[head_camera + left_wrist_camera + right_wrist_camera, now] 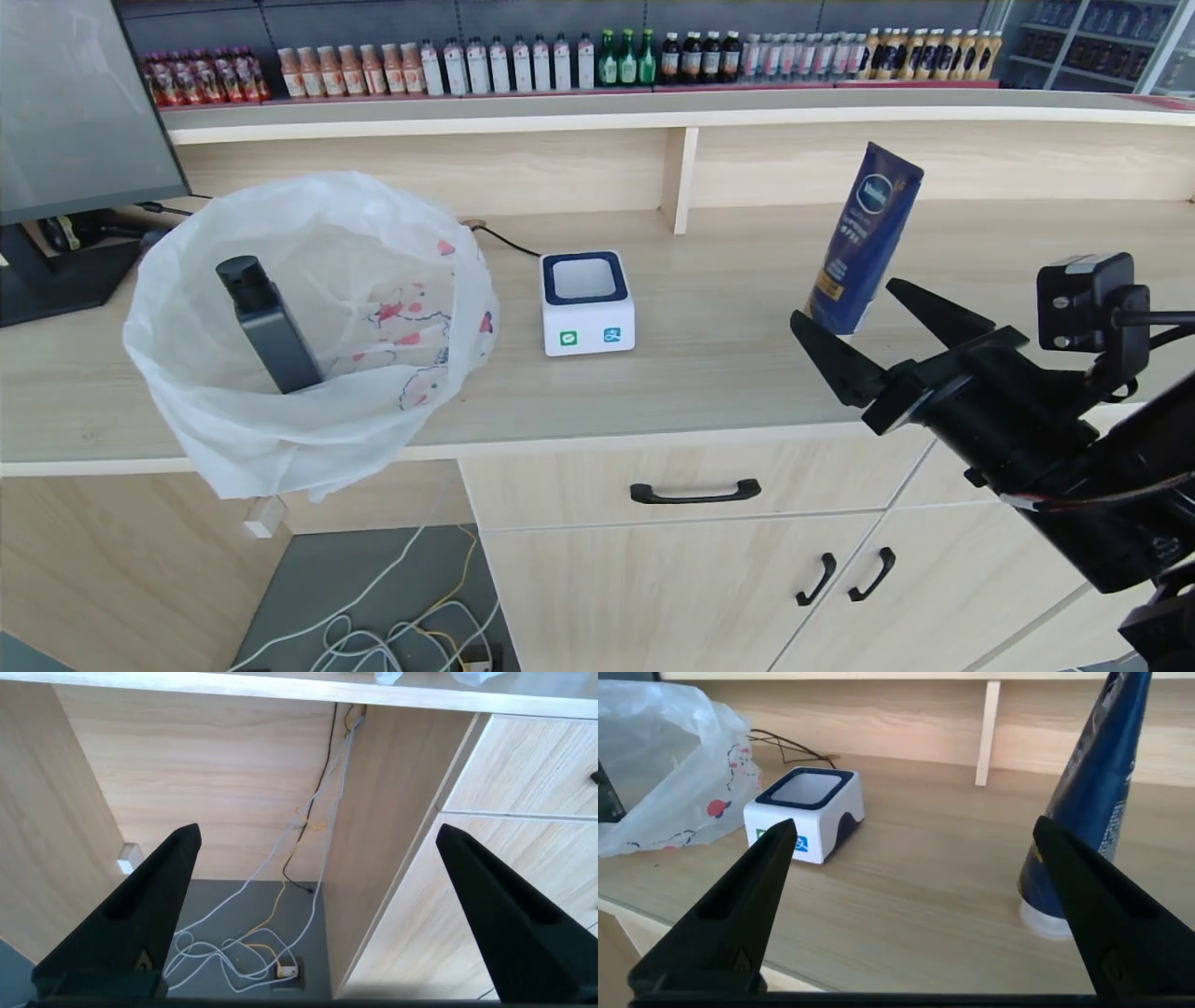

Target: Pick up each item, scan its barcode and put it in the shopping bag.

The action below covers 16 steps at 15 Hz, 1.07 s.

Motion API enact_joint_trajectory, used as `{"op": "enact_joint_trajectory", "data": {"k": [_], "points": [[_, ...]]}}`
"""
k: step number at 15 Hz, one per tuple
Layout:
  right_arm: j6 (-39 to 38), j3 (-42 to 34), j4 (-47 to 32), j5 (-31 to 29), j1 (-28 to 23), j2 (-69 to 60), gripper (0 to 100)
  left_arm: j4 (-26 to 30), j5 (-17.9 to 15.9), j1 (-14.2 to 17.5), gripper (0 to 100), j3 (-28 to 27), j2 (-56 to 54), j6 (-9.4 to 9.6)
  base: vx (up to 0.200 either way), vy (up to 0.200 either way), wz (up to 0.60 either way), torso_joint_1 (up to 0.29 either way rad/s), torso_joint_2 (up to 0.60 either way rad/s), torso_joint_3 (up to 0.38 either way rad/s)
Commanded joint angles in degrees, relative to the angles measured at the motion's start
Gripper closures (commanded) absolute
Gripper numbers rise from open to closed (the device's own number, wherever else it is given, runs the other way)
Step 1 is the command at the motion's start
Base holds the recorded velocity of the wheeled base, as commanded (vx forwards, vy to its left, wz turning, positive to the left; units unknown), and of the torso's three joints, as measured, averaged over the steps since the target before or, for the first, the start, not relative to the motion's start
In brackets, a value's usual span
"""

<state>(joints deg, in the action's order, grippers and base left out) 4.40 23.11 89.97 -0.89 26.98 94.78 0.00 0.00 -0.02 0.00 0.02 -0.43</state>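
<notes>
- A pale wooden tabletop carries everything; the task looks partly done, one item bagged and one left standing.
- A white plastic shopping bag sits open at the left end, its side hanging over the front edge.
- The right hand hovers at the front edge near the tube, fingers spread wide and gripping nothing.
- The left hand is below the tabletop, facing a cupboard panel and floor cables, also spread and empty.
- A dark blue tube stands on its white cap at the right, leaning slightly, with a gold band low down. By my judgement it has yet to be picked up, scanned and bagged.
- A dark grey bottle stands inside the bag.
- A small white scanner box with a blue-rimmed window sits between bag and tube.
</notes>
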Motion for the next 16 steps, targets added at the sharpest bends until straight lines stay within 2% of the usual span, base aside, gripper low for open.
{"op": "enact_joint_trajectory", "data": {"k": [1,4,6,8,12,16], "points": [[-0.01,0.53,0.03,0.01,-0.52,1.11,0,0.0,0.0,0.02,0,0.0,-0.02,-0.01,0.0,-0.2,0.0,0.002,0.01,0.002],[-0.09,1.23,0.03,0.01,-0.7,1.9,0,0.0,0.0,0.02,0,0.0,-0.02,0.08,0.0,-0.2,0.0,0.005,0.0,0.004],[-0.01,1.85,0.03,0.01,-0.79,2.51,0,0.0,0.0,0.02,0,0.0,-0.02,0.25,0.0,0.0,0.0,0.0,0.0,0.0],[0.52,3.78,0.03,-0.87,-3.25,4.01,0,0.0,0.0,0.02,0,0.0,-0.02,0.25,0.0,0.0,0.0,0.0,0.0,0.0],[0.96,6.95,0.03,-0.96,-3.07,5.33,0,0.0,0.0,-0.06,0,0.0,-0.02,0.25,0.0,0.0,0.0,0.0,0.0,0.0],[0.96,13.19,-6.65,-0.87,-1.58,6.91,0,0.0,0.0,0.02,0,0.0,-0.02,0.25,0.0,0.0,0.0,0.0,0.0,0.0]]}}
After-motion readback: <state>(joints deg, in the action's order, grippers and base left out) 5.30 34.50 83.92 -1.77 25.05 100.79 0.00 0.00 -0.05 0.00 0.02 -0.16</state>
